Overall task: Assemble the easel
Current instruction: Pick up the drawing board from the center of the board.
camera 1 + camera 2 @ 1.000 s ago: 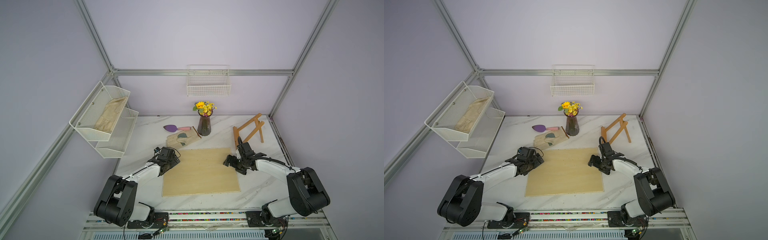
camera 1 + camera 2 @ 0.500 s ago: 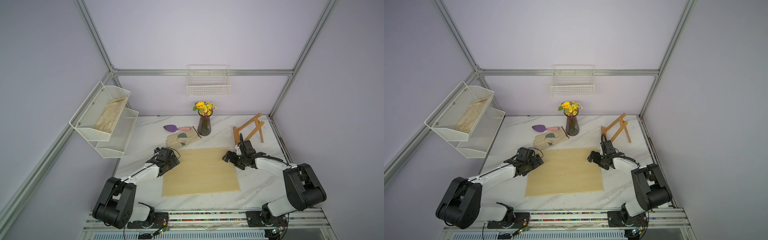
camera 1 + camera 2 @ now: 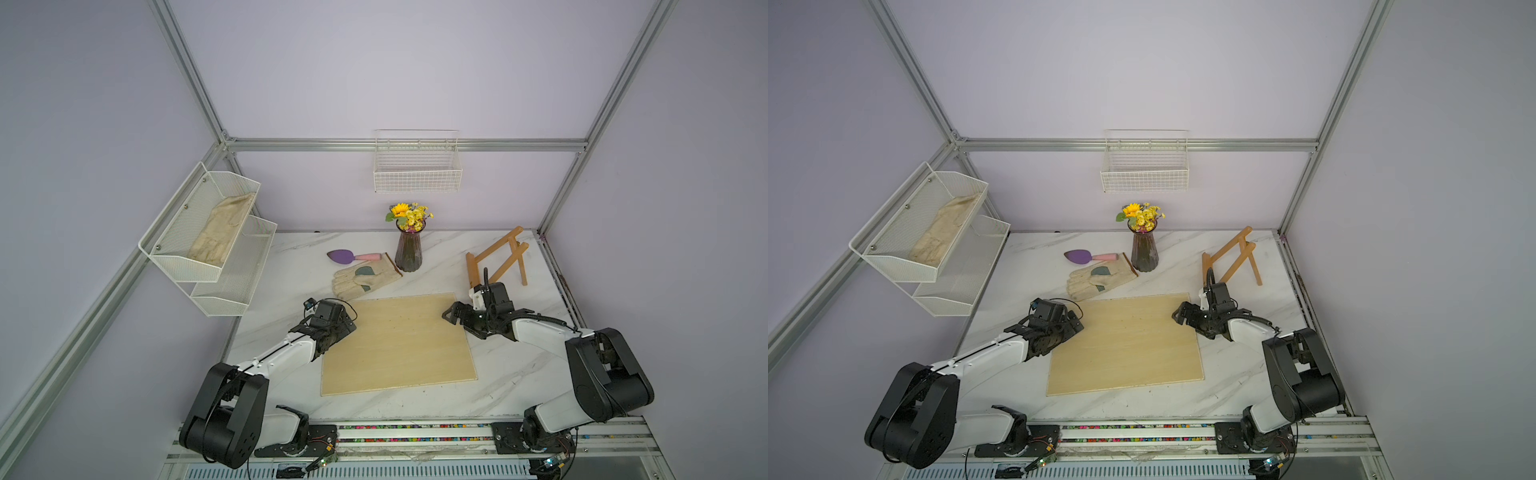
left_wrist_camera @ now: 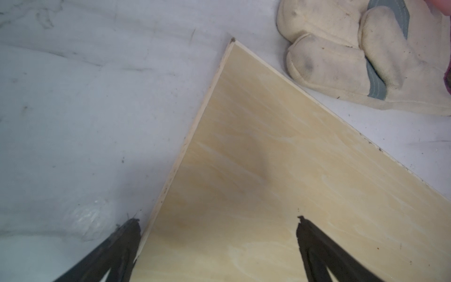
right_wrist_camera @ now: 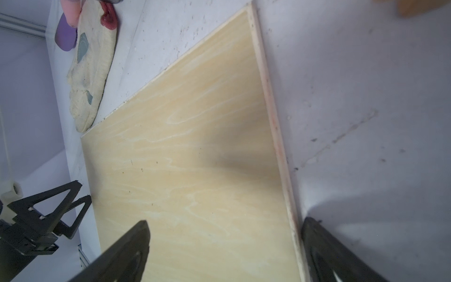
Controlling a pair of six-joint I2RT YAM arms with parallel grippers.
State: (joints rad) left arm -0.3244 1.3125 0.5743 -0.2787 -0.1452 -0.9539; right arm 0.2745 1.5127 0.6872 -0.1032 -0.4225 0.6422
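Orange-brown wooden-slat easel (image 3: 497,245) sits beyond the flat pale plywood board (image 3: 397,340). Left gripper (image 4: 217,219) and right gripper (image 5: 224,222) both gape empty, each straddling an opposite board edge.

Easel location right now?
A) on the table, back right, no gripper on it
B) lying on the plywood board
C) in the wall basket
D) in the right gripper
A: the easel sits on the table at the back right, while the right gripper is open over the edge of the plywood board, holding nothing.
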